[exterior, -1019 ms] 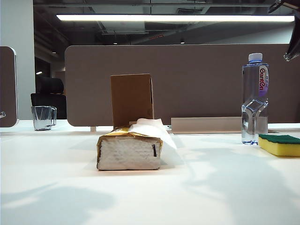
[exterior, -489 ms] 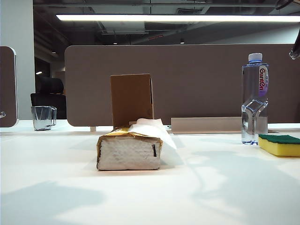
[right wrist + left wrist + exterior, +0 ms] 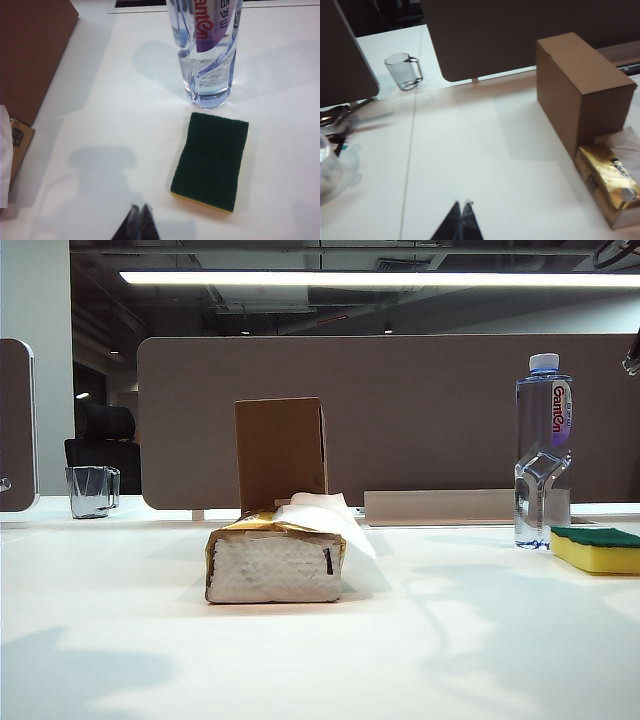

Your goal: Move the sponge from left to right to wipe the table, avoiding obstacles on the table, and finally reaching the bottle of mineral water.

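The sponge (image 3: pixel 597 549), yellow with a green top, lies flat on the white table (image 3: pixel 450 640) at the far right, just in front of the bottle of mineral water (image 3: pixel 543 450). In the right wrist view the sponge (image 3: pixel 211 160) sits free below the bottle (image 3: pixel 206 55). My right gripper (image 3: pixel 139 206) hangs shut and empty above the table, apart from the sponge. The obstacles stand mid-table: a tissue pack (image 3: pixel 276 558) with the brown box (image 3: pixel 281 452) behind it. My left gripper (image 3: pixel 461 202) is shut on nothing over bare table, left of the box (image 3: pixel 582 90) and tissue pack (image 3: pixel 610 185).
A glass mug (image 3: pixel 92 490) stands at the back left, and the left wrist view shows the mug (image 3: pixel 404 71) too. A brown partition (image 3: pixel 400 410) runs along the table's far edge, with a grey strip (image 3: pixel 440 506) at its foot.
The dark arm part at the top right of the exterior view has drawn out towards the edge. The arm shadows on the table's front have shrunk. The sponge and obstacles stay put.
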You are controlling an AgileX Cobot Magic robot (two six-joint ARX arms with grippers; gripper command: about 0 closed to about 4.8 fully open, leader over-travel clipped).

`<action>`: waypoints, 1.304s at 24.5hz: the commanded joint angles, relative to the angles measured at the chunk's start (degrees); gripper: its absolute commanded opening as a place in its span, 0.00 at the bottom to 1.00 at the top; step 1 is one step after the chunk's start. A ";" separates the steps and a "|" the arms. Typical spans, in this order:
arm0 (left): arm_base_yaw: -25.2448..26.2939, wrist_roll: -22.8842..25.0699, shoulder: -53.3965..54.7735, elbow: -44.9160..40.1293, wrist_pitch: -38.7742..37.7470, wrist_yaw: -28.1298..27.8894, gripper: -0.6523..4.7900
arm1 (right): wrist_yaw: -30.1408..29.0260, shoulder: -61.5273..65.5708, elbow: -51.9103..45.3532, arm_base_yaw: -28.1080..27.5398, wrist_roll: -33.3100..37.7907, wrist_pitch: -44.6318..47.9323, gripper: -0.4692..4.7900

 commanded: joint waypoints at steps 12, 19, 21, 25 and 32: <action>0.07 1.20 -1.05 0.50 -0.87 -4.44 0.11 | -0.31 -2.14 -0.33 -0.11 -0.61 0.96 0.08; 0.07 -0.26 -1.03 0.50 -0.98 -3.98 0.11 | -0.42 -2.14 -0.33 -0.11 -0.61 0.96 0.08; 0.07 -0.26 -1.03 0.52 -0.98 -3.91 0.11 | -0.44 -2.14 -0.33 -0.09 -0.61 0.96 0.08; 0.07 -0.26 -1.03 0.52 -1.86 -3.56 0.11 | -1.64 -2.12 -0.33 -0.07 -0.61 1.03 0.08; 0.07 -0.28 -1.03 0.50 -2.91 -4.31 0.11 | -1.62 -2.12 -0.35 -0.09 -0.61 1.31 0.08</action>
